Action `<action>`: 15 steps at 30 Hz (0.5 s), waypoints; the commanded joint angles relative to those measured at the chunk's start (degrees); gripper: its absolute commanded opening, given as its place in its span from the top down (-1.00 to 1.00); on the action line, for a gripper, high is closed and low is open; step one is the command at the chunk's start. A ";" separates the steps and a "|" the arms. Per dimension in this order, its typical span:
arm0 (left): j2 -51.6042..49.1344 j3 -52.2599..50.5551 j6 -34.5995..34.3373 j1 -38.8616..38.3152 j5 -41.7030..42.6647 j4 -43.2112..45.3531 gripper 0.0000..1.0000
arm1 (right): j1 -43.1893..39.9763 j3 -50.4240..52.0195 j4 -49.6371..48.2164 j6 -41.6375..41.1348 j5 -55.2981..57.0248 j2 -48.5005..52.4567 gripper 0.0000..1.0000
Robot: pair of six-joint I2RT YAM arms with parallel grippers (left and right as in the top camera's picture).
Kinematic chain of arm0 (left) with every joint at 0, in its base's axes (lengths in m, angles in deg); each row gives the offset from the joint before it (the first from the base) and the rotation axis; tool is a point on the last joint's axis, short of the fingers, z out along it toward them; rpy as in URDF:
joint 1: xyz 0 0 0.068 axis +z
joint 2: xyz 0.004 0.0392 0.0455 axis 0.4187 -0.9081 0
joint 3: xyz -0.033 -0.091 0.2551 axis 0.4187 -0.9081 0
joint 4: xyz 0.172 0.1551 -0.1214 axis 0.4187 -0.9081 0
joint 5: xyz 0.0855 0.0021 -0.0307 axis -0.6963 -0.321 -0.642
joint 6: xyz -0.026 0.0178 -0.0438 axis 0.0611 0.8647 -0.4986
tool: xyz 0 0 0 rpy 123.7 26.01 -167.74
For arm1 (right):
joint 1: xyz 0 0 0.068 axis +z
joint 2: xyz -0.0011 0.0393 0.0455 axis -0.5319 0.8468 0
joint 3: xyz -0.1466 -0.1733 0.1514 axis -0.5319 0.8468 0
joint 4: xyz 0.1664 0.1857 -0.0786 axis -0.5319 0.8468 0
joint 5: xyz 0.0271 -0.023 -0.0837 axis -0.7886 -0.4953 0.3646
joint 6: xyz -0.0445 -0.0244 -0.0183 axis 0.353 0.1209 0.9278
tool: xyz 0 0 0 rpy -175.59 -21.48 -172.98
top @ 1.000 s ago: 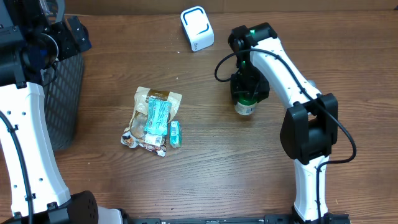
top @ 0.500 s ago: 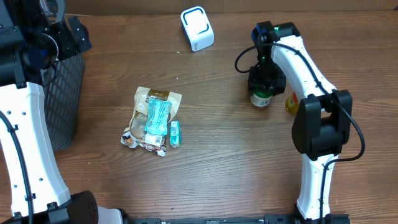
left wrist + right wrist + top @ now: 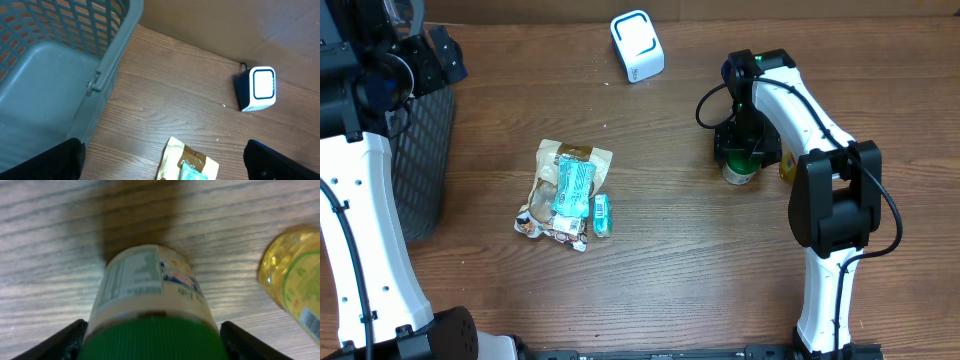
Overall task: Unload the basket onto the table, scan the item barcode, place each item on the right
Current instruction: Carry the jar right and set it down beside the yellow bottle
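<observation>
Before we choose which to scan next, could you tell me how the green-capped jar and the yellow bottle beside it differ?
The green-capped jar has a pale label; the yellow bottle is translucent yellow. The jar sits between the right gripper's fingers; the bottle is outside them. The bottle shows a barcode; the jar only a text panel. Both rest on the wooden table.

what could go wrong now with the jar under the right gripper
The right gripper straddles the green lid of the jar, so lifting away off-centre could tip it. The yellow bottle sits close beside it and could get knocked. The jar sits well away from the scanner, so its barcode may not read.
</observation>
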 commanded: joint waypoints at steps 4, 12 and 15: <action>-0.17 1.49 0.92 -0.13 0.35 0.07 -1.00 | 0.61 -6.51 1.03 0.02 0.66 -6.73 -0.71; -0.17 1.49 0.90 -0.13 0.35 0.07 -1.00 | 2.51 -9.97 1.75 1.53 -2.71 -13.97 -0.72; -0.17 1.49 0.90 -0.11 0.35 0.07 -0.99 | 3.93 -9.97 2.01 1.53 -2.71 -15.67 -0.73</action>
